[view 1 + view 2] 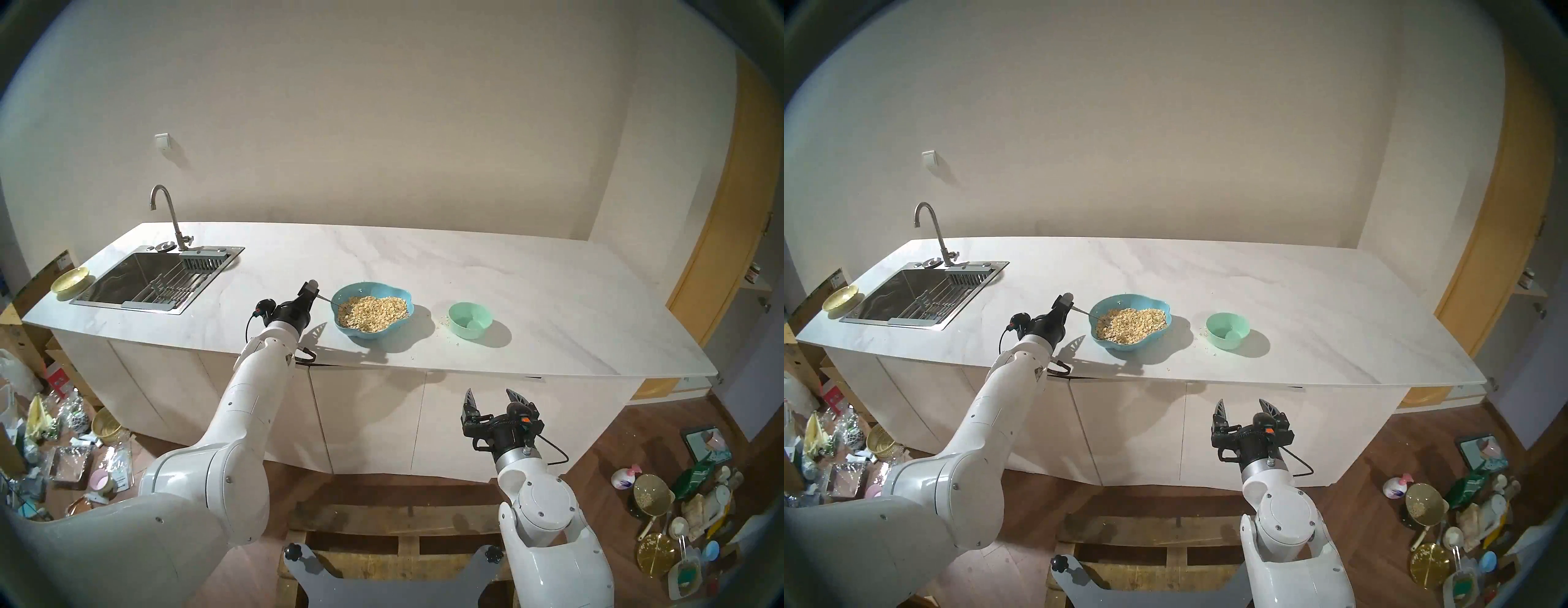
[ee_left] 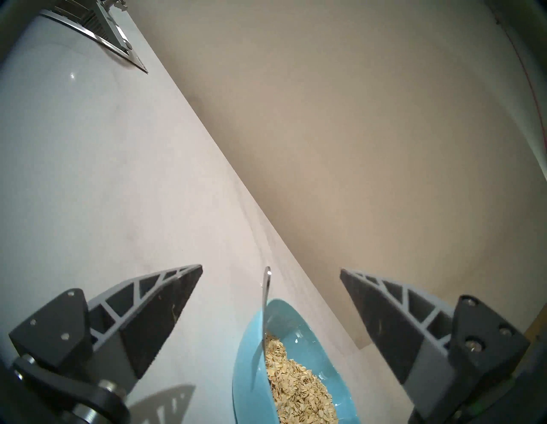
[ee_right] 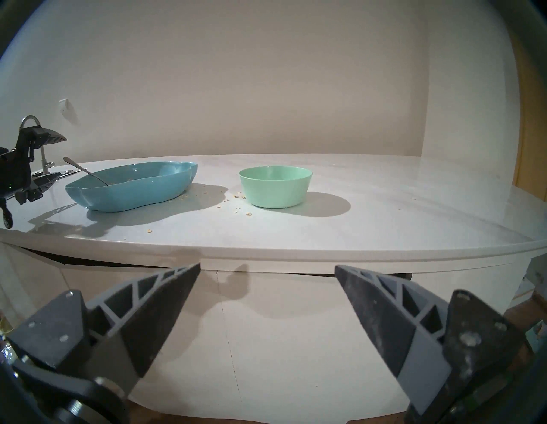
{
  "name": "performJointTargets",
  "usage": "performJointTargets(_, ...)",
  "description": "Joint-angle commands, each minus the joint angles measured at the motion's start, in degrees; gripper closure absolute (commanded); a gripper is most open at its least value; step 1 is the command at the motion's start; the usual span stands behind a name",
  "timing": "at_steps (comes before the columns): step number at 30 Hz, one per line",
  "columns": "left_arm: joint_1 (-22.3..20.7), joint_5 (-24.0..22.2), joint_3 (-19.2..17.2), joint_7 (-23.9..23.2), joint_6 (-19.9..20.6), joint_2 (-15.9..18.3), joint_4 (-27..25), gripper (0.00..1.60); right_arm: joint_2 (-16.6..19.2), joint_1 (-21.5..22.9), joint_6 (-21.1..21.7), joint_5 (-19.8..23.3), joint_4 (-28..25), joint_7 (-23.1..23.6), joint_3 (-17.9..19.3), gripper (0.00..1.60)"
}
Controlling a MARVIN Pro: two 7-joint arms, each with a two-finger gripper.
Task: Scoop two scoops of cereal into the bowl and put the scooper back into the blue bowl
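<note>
Cereal (image 1: 373, 312) heaped in blue bowl (image 1: 396, 293) on counter (image 1: 530, 297), scooper (image 2: 264, 308) resting in it, unheld, left gripper (image 2: 270, 272) spread around handle, right gripper (image 1: 494, 397) open below counter edge, mint bowl (image 1: 470, 320) nearby.

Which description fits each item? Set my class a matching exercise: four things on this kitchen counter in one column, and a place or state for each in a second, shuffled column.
Column 1
1. spoon
2. blue bowl
3. mint-green bowl
4. yellow-green dish

Column 2
A. sits at the sink's outer end
B. holds a heap of oat flakes
C. leans on a scalloped rim, handle pointing at the open left gripper
D. stands near scattered flakes, with no heap inside

Pairs: 1-C, 2-B, 3-D, 4-A
</note>
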Motion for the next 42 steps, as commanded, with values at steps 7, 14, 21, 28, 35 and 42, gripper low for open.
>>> performJointTargets(7,-6.12,0.19,1.42,-1.50,-1.55,-0.81,4.48,0.00,-0.06,0.34,-0.29,0.02,-1.34,-0.04,0.00,0.00)
performJointTargets(14,-8.70,0.53,2.46,-1.79,-2.77,-0.59,8.24,0.00,-0.06,0.35,-0.30,0.02,-1.32,-0.04,0.00,0.00)
performJointTargets(21,-10.95,0.90,2.99,-1.77,-3.87,0.41,11.99,0.00,-0.06,0.35,-0.30,0.02,-1.32,-0.04,0.00,0.00)
performJointTargets(28,-12.53,1.37,3.58,-2.15,-4.60,1.35,14.58,0.00,-0.06,0.35,-0.30,0.02,-1.32,-0.04,0.00,0.00)
performJointTargets(35,-14.14,1.57,3.86,-2.32,-5.53,2.02,17.66,0.00,-0.06,0.35,-0.30,0.02,-1.32,-0.04,0.00,0.00)
performJointTargets(42,-15.80,1.50,3.95,-2.04,-5.89,1.68,20.90,0.00,-0.06,0.36,-0.30,0.02,-1.30,-0.03,0.00,0.00)
